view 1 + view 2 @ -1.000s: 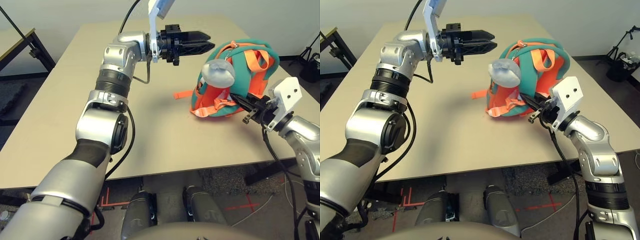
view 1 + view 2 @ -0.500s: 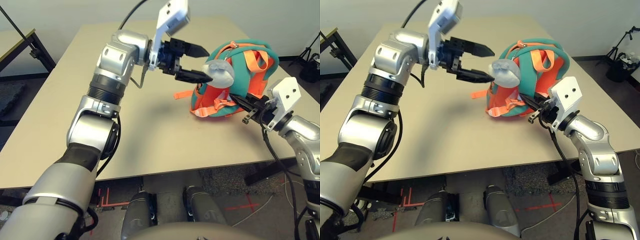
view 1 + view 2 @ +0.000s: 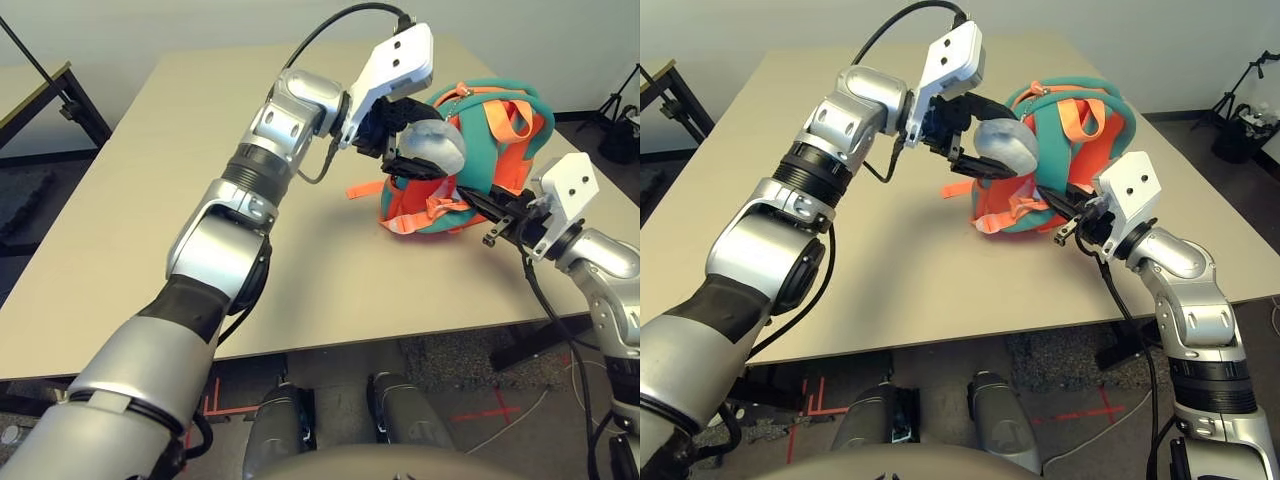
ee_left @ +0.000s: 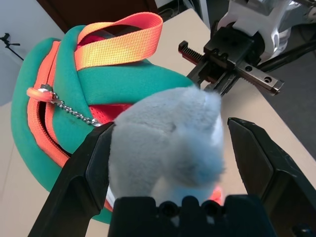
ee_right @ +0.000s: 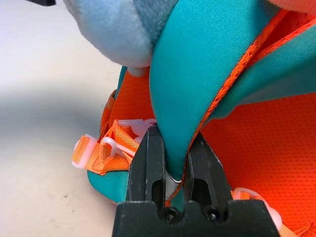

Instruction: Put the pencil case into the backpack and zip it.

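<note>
A big tan table (image 3: 120, 200) fills most of the room, with a plain pale wall (image 3: 150, 30) behind it. The floor (image 3: 470, 375) under the table is dark speckled carpet with red tape marks (image 3: 480, 412) on it. A tan desk (image 3: 35, 95) with black legs stands off to the left, and a black stand (image 3: 622, 105) with some dark gear sits far to the right.

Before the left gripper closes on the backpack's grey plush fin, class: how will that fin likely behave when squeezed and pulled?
The plush fin looks soft and stuffed, so it would probably squash between the open left gripper. The backpack seems floppy fabric, likely sagging or dragging rather than lifting rigidly.
</note>
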